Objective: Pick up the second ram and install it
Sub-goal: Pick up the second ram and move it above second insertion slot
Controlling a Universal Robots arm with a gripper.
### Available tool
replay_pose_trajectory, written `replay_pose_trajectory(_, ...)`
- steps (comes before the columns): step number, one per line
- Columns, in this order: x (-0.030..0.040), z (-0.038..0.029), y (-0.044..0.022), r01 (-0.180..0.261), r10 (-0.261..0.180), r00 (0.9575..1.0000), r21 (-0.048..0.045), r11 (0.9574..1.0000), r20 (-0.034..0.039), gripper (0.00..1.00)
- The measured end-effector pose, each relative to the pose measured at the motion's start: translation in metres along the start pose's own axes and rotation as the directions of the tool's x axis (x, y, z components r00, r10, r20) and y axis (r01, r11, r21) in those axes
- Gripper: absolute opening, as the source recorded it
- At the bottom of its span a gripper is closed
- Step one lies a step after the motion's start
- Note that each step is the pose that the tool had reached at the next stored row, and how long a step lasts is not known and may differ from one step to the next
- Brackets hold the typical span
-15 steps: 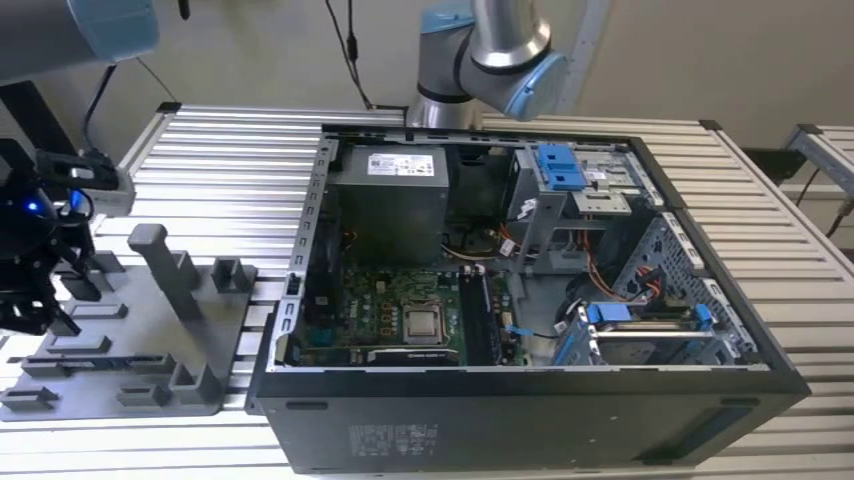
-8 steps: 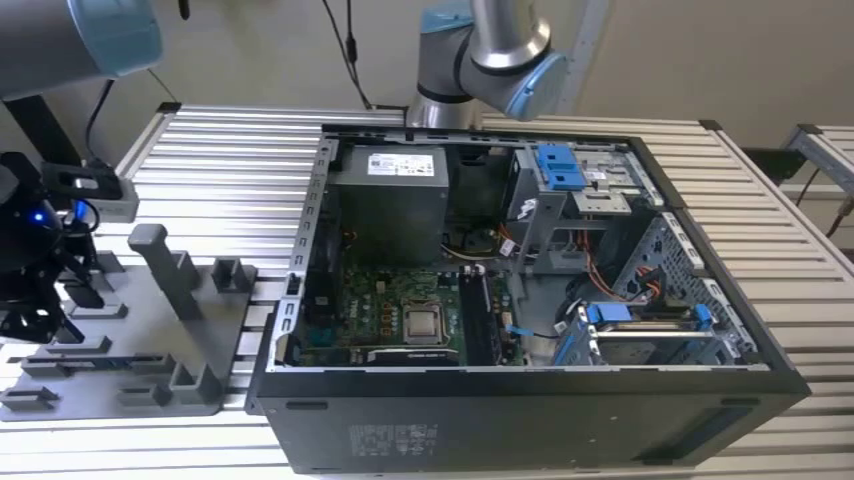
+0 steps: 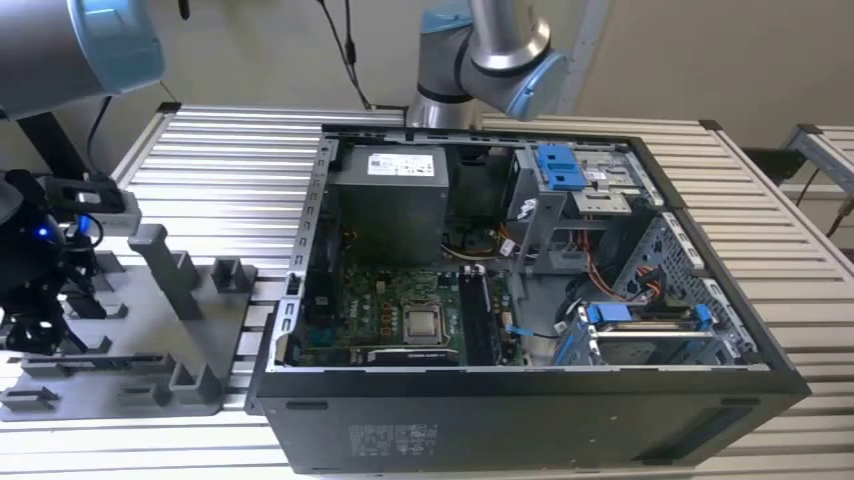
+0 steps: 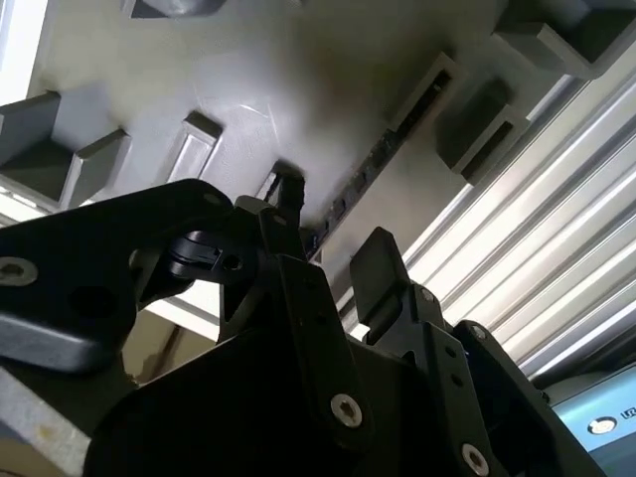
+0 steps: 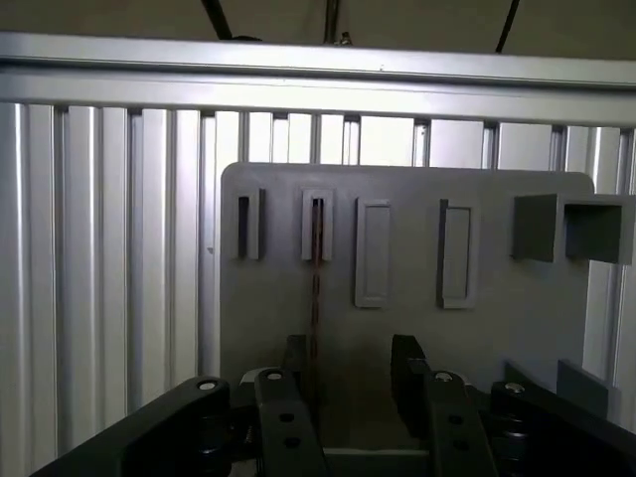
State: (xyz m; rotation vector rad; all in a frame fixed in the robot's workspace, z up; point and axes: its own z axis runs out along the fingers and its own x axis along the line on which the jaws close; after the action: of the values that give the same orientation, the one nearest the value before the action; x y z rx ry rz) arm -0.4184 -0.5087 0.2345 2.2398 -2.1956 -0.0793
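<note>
Two-fingered black gripper (image 5: 350, 350) gaped astride second ram (image 5: 316, 288), a thin dark strip in grey plastic tray (image 5: 497, 328); off-centre closing might tilt it.

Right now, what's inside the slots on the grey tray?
One slot of the tray holds the ram, standing on edge; the slots beside it look empty. The open jaws cover its near end.
</note>
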Motion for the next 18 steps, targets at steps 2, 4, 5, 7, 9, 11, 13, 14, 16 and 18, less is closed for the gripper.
replay_pose_trajectory(2,0.0019,0.0025,-0.0001,0.004,-0.004,1.0000,-0.0001,1.0000,-0.0001,0.48)
replay_pose_trajectory(4,0.0037,0.0047,-0.0002,0.009,-0.009,1.0000,-0.0002,1.0000,-0.0003,0.48)
replay_pose_trajectory(5,0.0044,0.0058,-0.0002,0.011,-0.011,0.9999,-0.0002,0.9999,-0.0003,0.48)
replay_pose_trajectory(7,0.0057,0.0081,-0.0002,0.016,-0.016,0.9999,-0.0005,0.9999,-0.0006,0.48)
replay_pose_trajectory(9,0.0066,0.0103,-0.0003,0.022,-0.022,0.9998,-0.0006,0.9998,-0.0007,0.48)
replay_pose_trajectory(11,0.0075,0.0124,-0.0003,0.028,-0.028,0.9996,-0.0010,0.9996,-0.0011,0.48)
replay_pose_trajectory(13,0.0083,0.0145,-0.0004,0.035,-0.035,0.9994,-0.0012,0.9994,-0.0013,0.48)
replay_pose_trajectory(14,0.0089,0.0156,-0.0005,0.038,-0.038,0.9993,-0.0012,0.9993,-0.0014,0.48)
replay_pose_trajectory(16,0.0097,0.0177,-0.0005,0.044,-0.044,0.9990,-0.0013,0.9990,-0.0015,0.48)
replay_pose_trajectory(18,0.0100,0.0199,-0.0002,0.048,-0.048,0.9989,-0.0009,0.9989,-0.0020,0.48)
